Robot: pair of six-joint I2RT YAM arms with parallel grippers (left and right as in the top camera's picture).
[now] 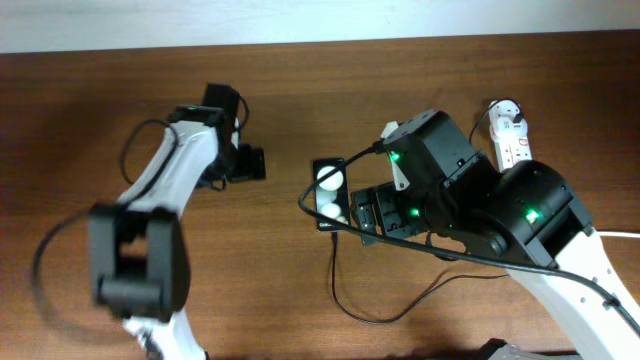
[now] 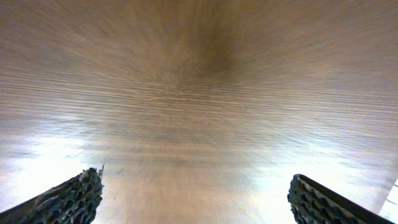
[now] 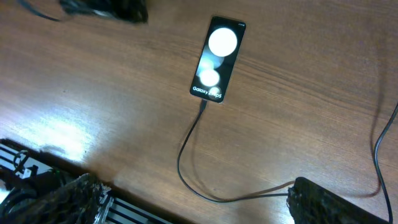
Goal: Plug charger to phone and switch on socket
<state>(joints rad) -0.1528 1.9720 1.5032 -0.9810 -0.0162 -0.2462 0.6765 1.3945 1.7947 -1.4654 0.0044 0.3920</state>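
1. Phone [image 3: 217, 59] lies flat on the wood surface [image 3: 298, 93], face up, with two white spots on the glass. In overhead it's mid-table, just beside the R arm's wrist.
2. Charger cable [image 3: 179, 158]: the tip is at the phone's bottom edge and looks seated in the port. The cable curves away from the phone, then runs across to the R gripper's [image 3: 193, 183] finger [image 3: 323, 202].
3. R gripper is wide open w/ both fingers far apart. The cable reaches the one finger, but can't tell if it touches. Nothing is pinched.
4. Socket [image 1: 513, 148] is at the far R of the surface, well apart from the phone and partly hidden by the R arm. White adapter [image 1: 503, 113] sits at its far end. Red marks are visible, but switch pos is too small to tell.
5. L gripper [image 2: 196, 180] is also wide open. Its wrist cam shows only blurred wood between the fingers. In overhead it sits L of the phone, apart from it, holding nothing.
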